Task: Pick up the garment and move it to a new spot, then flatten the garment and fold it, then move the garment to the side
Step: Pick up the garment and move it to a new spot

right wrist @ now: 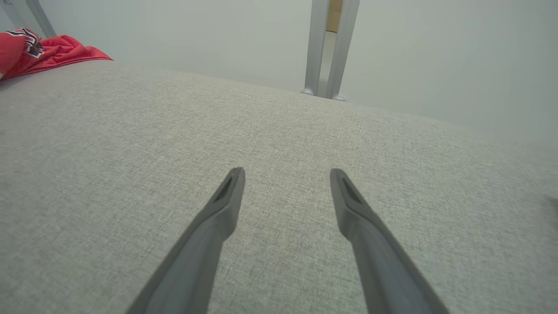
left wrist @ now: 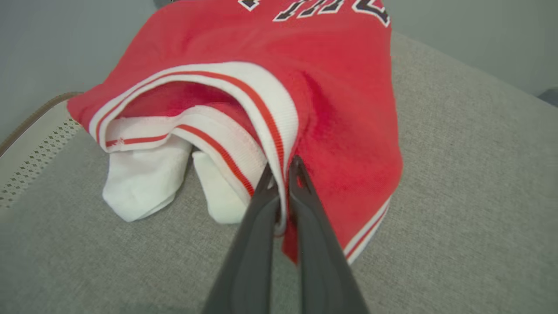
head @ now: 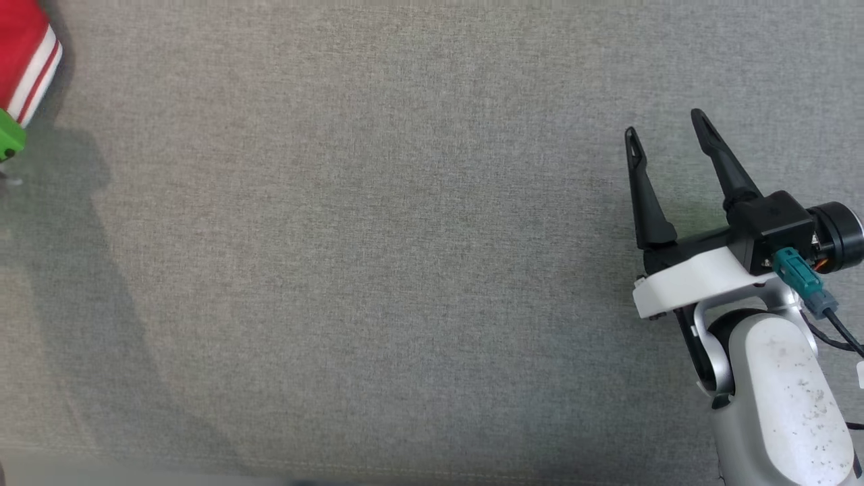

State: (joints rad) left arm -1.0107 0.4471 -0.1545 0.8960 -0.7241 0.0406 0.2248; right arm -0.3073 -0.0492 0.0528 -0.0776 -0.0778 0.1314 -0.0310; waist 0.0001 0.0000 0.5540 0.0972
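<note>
The garment is a red jersey with white and red striped trim and dark lettering, bunched on the grey cloth surface. My left gripper is shut on its white-trimmed edge, the fabric pinched between the two dark fingers. In the head view a corner of the garment shows at the far upper left. From the right wrist view the garment lies far off at the upper left. My right gripper hovers open over bare cloth at the right, nothing between its fingers.
The grey cloth surface spreads wide between the two arms. A green part sits at the left edge under the garment corner. Grey metal posts stand beyond the far edge. A pale perforated rim borders the surface.
</note>
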